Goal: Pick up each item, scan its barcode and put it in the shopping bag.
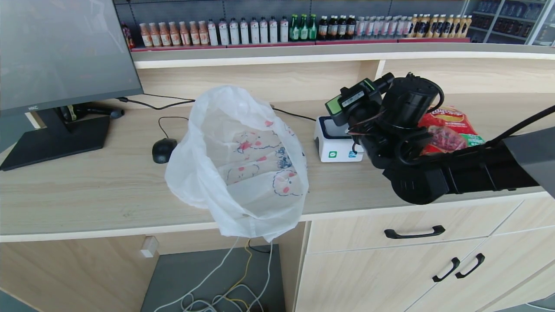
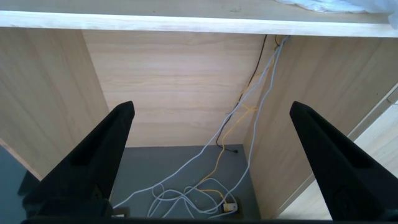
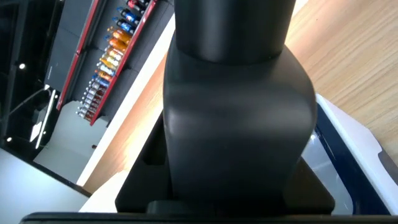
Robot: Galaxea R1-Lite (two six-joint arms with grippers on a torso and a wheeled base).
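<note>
Holding the left hand [image 2: 211,107] spread wide and empty, aimed into the recess under the table [image 2: 186,22] with loose cables [image 2: 205,190] on its floor, seemingly for staying clear of the work above. Poising the right hand [image 1: 392,145] right of centre in the head view, just beside the white barcode scanner [image 1: 336,147]; partly closed and most likely pinching something, though hard to make out because of the dark arm [image 1: 477,173] bunched around it. Finding the red chip bag [image 1: 453,125], the task's item, at the right of the frame behind that arm and near the scanner, probably for a short carry to the scanning window; touching the hand or apart, not telling. Standing the white printed shopping bag [image 1: 236,160] open at frame centre, at the table's front edge, just left of the scanner, likely for an easy drop after scanning. Judging scan and bagging as not yet done.
</note>
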